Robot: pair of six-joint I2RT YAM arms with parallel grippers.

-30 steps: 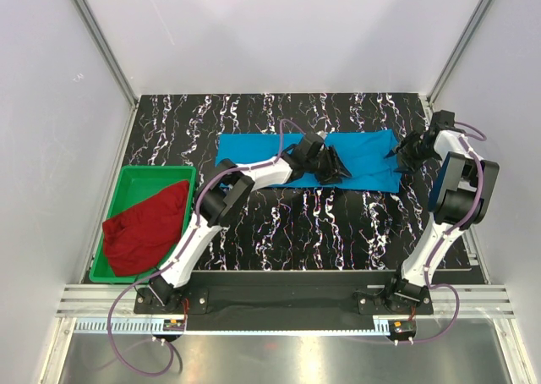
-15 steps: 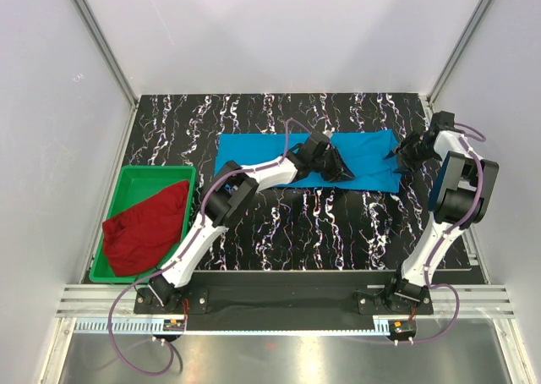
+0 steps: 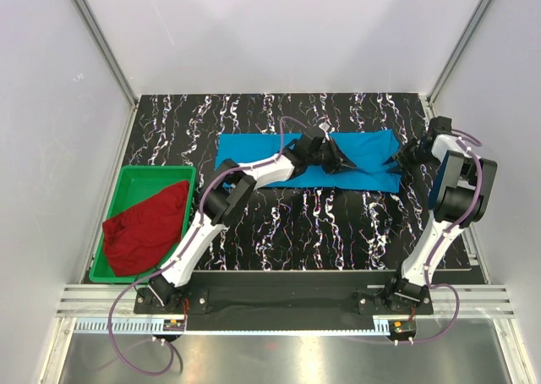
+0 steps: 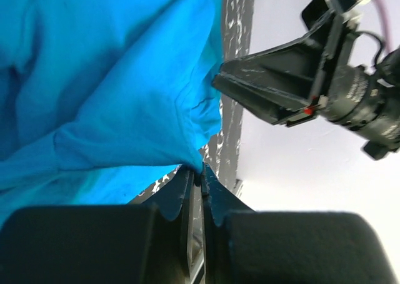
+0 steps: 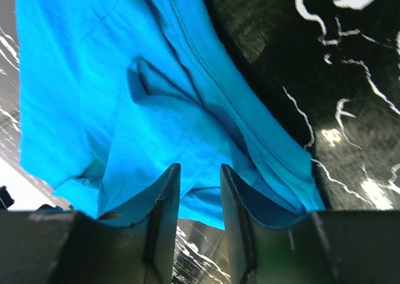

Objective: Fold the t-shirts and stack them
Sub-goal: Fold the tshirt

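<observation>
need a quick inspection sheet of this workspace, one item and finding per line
surface: black table with white veining, no spills seen
job's things: blue t-shirt lies as a long strip across the far half; red t-shirt is crumpled in the green bin at the left
clutter: nothing seen
end effectors: left end effector is shut on an edge of the blue t-shirt near its middle; right end effector has its jaws apart at the shirt's right end, no grip seen
cables: purple cables loop along both arms and at their bases
surroundings: white walls and metal frame posts
</observation>
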